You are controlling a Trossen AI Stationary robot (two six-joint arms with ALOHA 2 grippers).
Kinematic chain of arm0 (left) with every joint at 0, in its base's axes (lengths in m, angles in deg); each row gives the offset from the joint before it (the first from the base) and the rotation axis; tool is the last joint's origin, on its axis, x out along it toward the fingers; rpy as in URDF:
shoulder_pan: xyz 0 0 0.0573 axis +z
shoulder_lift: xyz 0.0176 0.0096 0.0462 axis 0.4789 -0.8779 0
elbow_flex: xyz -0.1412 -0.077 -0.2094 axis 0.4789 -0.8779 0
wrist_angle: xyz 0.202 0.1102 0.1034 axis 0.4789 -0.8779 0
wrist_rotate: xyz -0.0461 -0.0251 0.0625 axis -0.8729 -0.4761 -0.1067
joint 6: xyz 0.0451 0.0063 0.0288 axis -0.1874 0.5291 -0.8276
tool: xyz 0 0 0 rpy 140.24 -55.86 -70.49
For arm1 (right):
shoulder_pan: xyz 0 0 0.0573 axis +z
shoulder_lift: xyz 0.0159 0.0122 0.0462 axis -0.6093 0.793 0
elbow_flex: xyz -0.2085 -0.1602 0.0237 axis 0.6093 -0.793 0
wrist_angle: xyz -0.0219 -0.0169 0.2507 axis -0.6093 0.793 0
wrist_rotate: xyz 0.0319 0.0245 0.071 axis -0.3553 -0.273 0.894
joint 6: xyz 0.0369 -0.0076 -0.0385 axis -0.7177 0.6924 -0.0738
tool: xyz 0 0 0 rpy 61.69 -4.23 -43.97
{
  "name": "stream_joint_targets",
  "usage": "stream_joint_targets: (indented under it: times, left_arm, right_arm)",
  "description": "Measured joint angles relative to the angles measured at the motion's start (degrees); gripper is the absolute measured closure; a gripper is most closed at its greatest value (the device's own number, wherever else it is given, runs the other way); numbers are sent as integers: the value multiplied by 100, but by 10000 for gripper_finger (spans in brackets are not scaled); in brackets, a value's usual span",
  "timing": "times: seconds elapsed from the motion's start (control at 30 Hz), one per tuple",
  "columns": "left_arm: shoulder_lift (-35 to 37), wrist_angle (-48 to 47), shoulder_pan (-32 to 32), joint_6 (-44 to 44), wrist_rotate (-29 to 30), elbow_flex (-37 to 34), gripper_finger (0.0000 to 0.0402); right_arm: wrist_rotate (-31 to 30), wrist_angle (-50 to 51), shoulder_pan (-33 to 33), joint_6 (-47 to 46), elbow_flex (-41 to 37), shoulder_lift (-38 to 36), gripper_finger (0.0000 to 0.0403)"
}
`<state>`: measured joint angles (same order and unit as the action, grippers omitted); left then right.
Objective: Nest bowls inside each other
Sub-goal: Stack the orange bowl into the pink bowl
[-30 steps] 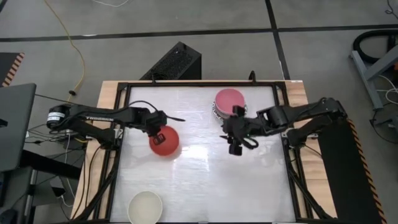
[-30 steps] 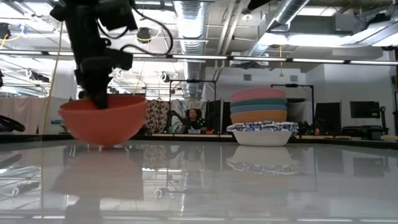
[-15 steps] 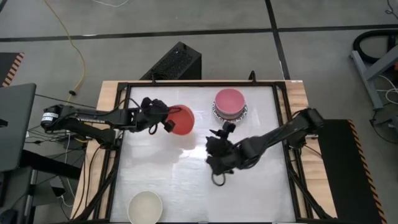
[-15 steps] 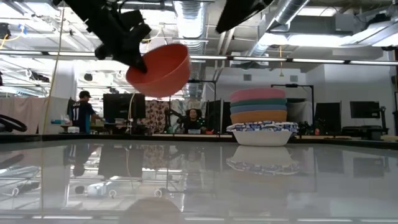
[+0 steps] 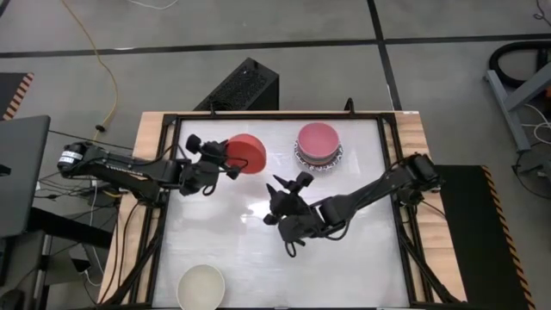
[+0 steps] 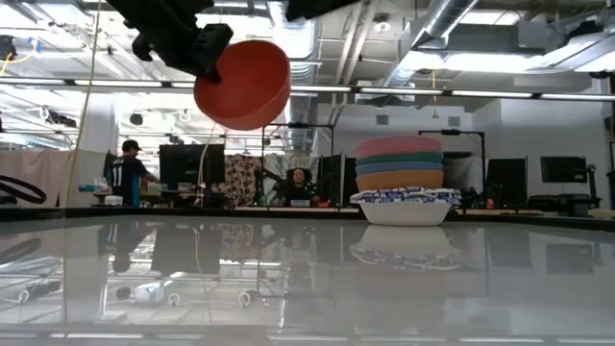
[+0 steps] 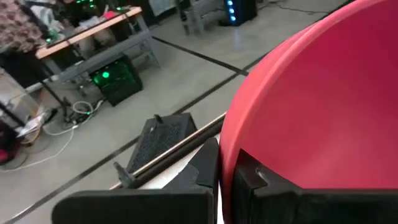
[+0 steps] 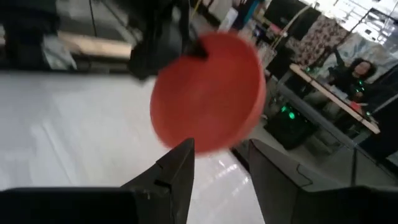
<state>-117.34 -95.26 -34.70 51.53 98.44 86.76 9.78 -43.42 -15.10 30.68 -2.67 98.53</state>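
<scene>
Counter (image 5: 241,258) of glossy white, framed in black rails on a wooden base, mirrors the ceiling lights and the stacked bowls in the low view. The left gripper (image 5: 225,161) has its fingers clamped on the rim of a red bowl (image 5: 247,152), holding it tipped on its side in the air near the far edge of the counter, left of centre; the low view shows the red bowl (image 6: 242,85) well clear of the surface. A stack of bowls (image 5: 318,143) topped by a pink one stands near the far edge, right of centre; the low view shows pink, teal and orange bowls nested above a white one with a blue patterned rim (image 6: 405,180). A cream bowl (image 5: 201,287) sits alone at the near edge, toward the left corner. The right gripper (image 5: 288,185) hovers over the middle of the counter, its fingers (image 8: 177,165) spread and empty, pointed toward the red bowl. Beyond the counter lies an open workshop with exposed ducts, strip lights, monitors and desks, where a standing person (image 6: 128,173) and a seated person (image 6: 300,185) appear in the background.
</scene>
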Motion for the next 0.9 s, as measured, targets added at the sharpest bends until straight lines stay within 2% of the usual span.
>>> stream_joint_targets:
  times: [0.1, 0.2, 0.33, 0.4, 0.5, 0.63, 0.9]
  left_arm:
    - [0, 163, -52, -205, -39, 0, 401]
    - [0, 361, -68, -529, -320, 0, 402]
    - [0, 561, -65, -918, -1007, 0, 401]
    - [0, 601, -68, -1027, -1050, 0, 401]
    - [0, 774, -65, -1241, -979, 0, 401]
    - [0, 1058, -65, -1461, -852, 0, 401]
    - [0, 1127, -65, -1609, -898, 0, 401]
  right_arm:
    - [-35, -863, -8, 964, 0, -2, 233]
    - [-32, -1777, -65, 1872, 0, -2, 233]
    - [-33, -2505, -132, 2549, 0, -4, 233]
    - [-30, -2613, -176, 2687, 0, -4, 233]
    - [-26, -2598, -258, 2682, 0, -2, 233]
    - [18, -2371, -394, 2226, 0, 37, 233]
    - [-102, -1119, -707, 1005, 0, 37, 233]
